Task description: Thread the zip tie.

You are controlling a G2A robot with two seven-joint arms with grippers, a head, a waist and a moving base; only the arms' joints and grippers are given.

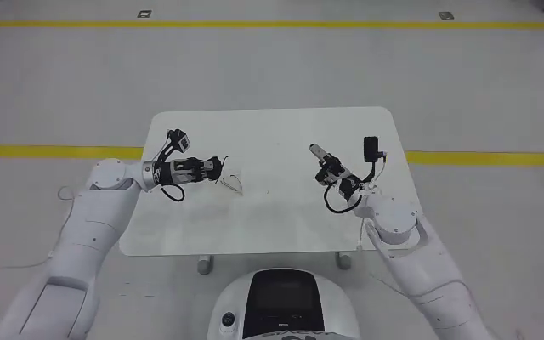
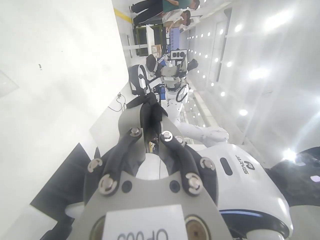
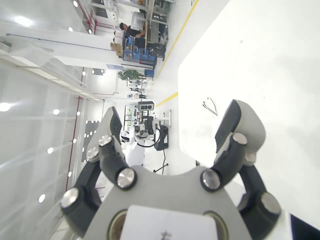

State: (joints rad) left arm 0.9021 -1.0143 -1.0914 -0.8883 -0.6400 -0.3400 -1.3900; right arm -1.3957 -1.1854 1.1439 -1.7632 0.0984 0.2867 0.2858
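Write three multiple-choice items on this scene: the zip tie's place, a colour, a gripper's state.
1. Where is the zip tie?
A) on the floor
B) on the table, near the left gripper
C) on a shelf

2. What colour is the table top?
A) black
B) green
C) white

3. How is the right gripper?
A) open and empty
B) shut on the zip tie
C) shut on a cable

Answers:
1 B: the top view shows it by that gripper's tip.
2 C: it looks white throughout.
3 A: its fingers are spread wide, with nothing between them.
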